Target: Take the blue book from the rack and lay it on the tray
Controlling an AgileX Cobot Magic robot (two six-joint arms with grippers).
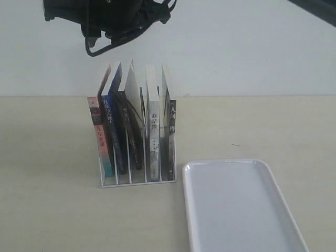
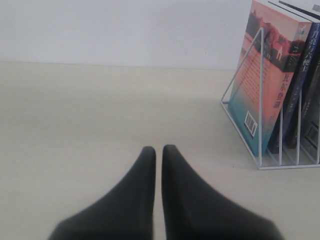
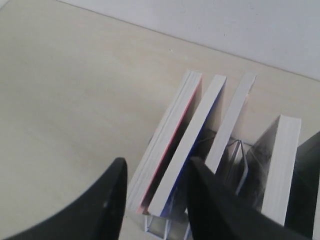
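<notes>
The white wire rack stands on the table and holds several upright books. The blue book is second from the left, its dark blue spine facing the camera. The right arm's black wrist hangs over the rack. In the right wrist view my right gripper is open above the books. Its fingers straddle the top edges of the pink-covered book and the blue book without touching them. My left gripper is shut and empty, low over the table, well away from the rack. The white tray lies empty at front right.
The pink-and-teal book fills the leftmost slot. Black-spined books and a grey-white book stand to the right of the blue one. A pale wall rises behind the table. Bare tabletop stretches to the left of the rack.
</notes>
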